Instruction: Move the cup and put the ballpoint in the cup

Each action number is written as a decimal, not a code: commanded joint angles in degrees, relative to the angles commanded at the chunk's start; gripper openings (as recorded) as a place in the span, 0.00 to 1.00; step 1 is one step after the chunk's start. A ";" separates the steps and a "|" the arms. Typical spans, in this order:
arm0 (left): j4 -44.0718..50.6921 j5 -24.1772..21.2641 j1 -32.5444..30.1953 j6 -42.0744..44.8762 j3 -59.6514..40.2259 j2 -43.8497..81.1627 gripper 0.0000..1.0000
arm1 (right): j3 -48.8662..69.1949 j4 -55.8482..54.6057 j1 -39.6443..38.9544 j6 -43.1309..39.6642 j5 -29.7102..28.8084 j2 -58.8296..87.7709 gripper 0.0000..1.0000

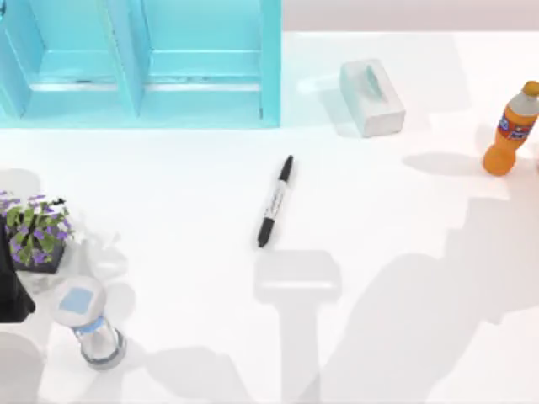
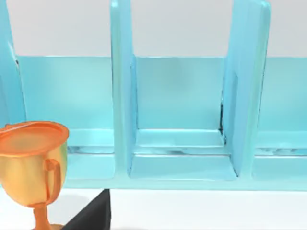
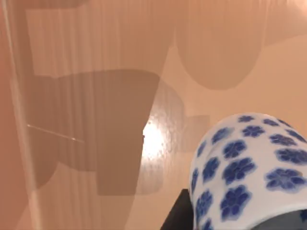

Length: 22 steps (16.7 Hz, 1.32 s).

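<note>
— Two steps make up this job, and I judge the first is in hand: moving the cup (image 3: 249,172). In the right wrist view it sits very close to the camera, blue flowers on white, over a brownish surface crossed by shadows.

— Is the right tool pinching it?

— I cannot tell. A dark wedge (image 3: 176,216) just below the cup may be part of that tool, but nothing shows whether it is spread or pressed onto the wall. The closeness suggests carrying; that is only a guess.

— And the ballpoint (image 1: 274,202)?

— It lies flat near the middle of the white tabletop (image 1: 396,278), slanted, touching nothing, well apart from the tissue box (image 1: 371,97) and the orange soda bottle (image 1: 510,128).

— So what does the next move call for?

— Setting the cup upright on open tabletop near the ballpoint, mouth up, clear of the cyan rack (image 1: 139,63). Then the slim barrel needs a low pinch across its middle.

— The left tool?

— A dark shape (image 1: 12,295) at the tabletop's left edge, beside the potted plant (image 1: 35,231) and the glass jar (image 1: 88,324), may belong to that arm. Its state I cannot tell. Its wrist camera faces the rack and a golden trophy (image 2: 31,163).
</note>
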<state>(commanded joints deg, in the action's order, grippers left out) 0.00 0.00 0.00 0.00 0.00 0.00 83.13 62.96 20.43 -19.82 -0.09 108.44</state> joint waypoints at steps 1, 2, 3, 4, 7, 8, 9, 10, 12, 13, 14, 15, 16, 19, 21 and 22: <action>0.00 0.00 0.00 0.00 0.00 0.00 1.00 | 1.36 3.28 -2.02 1.96 0.03 -0.77 0.00; 0.00 0.00 0.00 0.00 0.00 0.00 1.00 | 2.60 6.91 -4.13 4.01 0.06 -1.52 0.00; 0.00 0.00 0.00 0.00 0.00 0.00 1.00 | 3.83 10.56 -6.35 6.21 0.10 -2.28 0.00; 0.00 0.00 0.00 0.00 0.00 0.00 1.00 | 5.21 13.89 -8.68 8.54 0.13 -3.20 0.00; 0.00 0.00 0.00 0.00 0.00 0.00 1.00 | 9.87 20.56 -14.78 14.70 0.15 -6.79 0.00; 0.00 0.00 0.00 0.00 0.00 0.00 1.00 | 11.05 21.70 -16.03 15.94 0.15 -7.81 0.00; 0.00 0.00 0.00 0.00 0.00 0.00 1.00 | 11.71 22.31 -16.71 16.60 0.14 -8.44 0.00; 0.00 0.00 0.00 0.00 0.00 0.00 1.00 | 11.83 22.42 -16.82 16.71 0.14 -8.56 0.00; 0.00 0.00 0.00 0.00 0.00 0.00 1.00 | 11.83 22.42 -16.82 16.71 0.14 -8.56 0.00; 0.00 0.00 0.00 0.00 0.00 0.00 1.00 | 11.63 22.28 -16.59 16.74 0.25 -8.28 0.00; 0.00 0.00 0.00 0.00 0.00 0.00 1.00 | 11.58 22.19 -16.73 16.89 0.26 -8.22 0.00; 0.00 0.00 0.00 0.00 0.00 0.00 1.00 | 11.33 21.74 -17.48 17.63 0.28 -7.92 0.00; 0.00 0.00 0.00 0.00 0.00 0.00 1.00 | 10.87 20.92 -18.80 18.98 0.31 -7.44 0.00; 0.00 0.00 0.00 0.00 0.00 0.00 1.00 | 8.55 16.66 -25.39 25.99 0.36 -5.41 0.00; 0.00 0.00 0.00 0.00 0.00 0.00 1.00 | 6.51 12.94 -31.66 32.25 0.40 -3.84 0.00; 0.00 0.00 0.00 0.00 0.00 0.00 1.00 | 5.47 11.03 -34.91 35.40 0.41 -3.07 0.00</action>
<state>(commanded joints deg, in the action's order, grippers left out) 0.00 0.00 0.00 0.00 0.00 0.00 88.60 73.99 -14.47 15.58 0.33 105.37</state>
